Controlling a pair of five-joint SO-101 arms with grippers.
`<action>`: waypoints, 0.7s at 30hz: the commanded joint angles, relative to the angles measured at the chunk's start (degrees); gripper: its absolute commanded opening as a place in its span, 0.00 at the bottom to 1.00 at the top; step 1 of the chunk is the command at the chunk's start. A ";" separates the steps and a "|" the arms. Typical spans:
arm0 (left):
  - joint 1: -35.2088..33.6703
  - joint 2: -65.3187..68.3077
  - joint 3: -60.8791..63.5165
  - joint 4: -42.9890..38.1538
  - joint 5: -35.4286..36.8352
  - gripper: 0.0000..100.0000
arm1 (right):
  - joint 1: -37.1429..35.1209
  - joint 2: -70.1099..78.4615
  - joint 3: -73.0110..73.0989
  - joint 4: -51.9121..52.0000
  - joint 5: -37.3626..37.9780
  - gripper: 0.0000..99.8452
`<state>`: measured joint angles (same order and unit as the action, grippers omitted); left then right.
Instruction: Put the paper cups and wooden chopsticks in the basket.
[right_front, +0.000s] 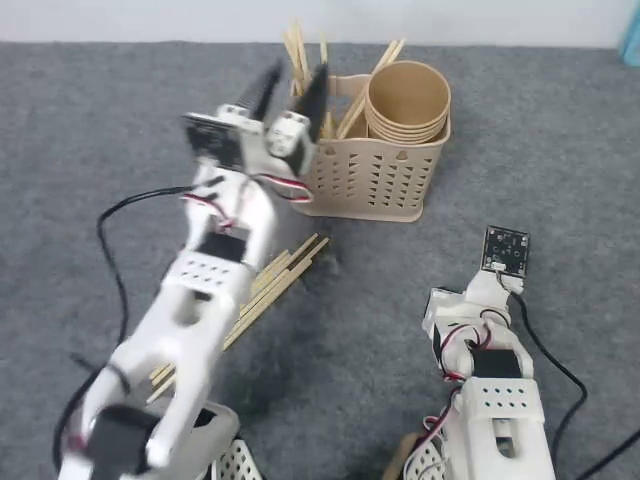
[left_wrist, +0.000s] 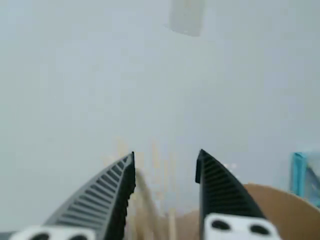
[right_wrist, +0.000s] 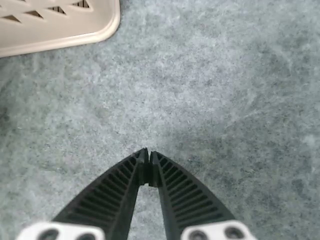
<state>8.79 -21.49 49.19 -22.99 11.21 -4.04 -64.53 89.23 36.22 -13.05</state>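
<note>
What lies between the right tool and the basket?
Just bare carpet between right tool and basket, seen in the right wrist view.

Paper cups (right_front: 407, 100) sit right in the basket (right_front: 375, 180), upright chopsticks (right_front: 298, 52) left; loose chopsticks (right_front: 285, 266) lie on the bench (right_front: 100, 130) before it

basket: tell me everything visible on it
The basket looks like beige plastic, rectangular with rounded corners, walls perforated by rows of small triangular slots. It stands upright on the grey carpet at the far side. A stack of paper cups fills one end; wooden chopsticks stand in the other, where the open left end effector hovers.
</note>
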 joint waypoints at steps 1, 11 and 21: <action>-4.92 -12.66 -3.56 12.75 0.79 0.20 | 0.48 -1.45 -0.62 -1.45 1.23 0.01; -12.04 -32.53 -11.21 80.09 0.44 0.20 | 0.57 -1.45 -0.53 -1.45 1.23 0.01; -12.22 -18.11 -4.09 93.19 -11.96 0.20 | 0.48 -1.45 -0.53 -1.10 1.23 0.01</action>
<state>-3.25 -43.56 43.91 69.76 4.53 -4.04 -64.53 89.23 36.22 -13.05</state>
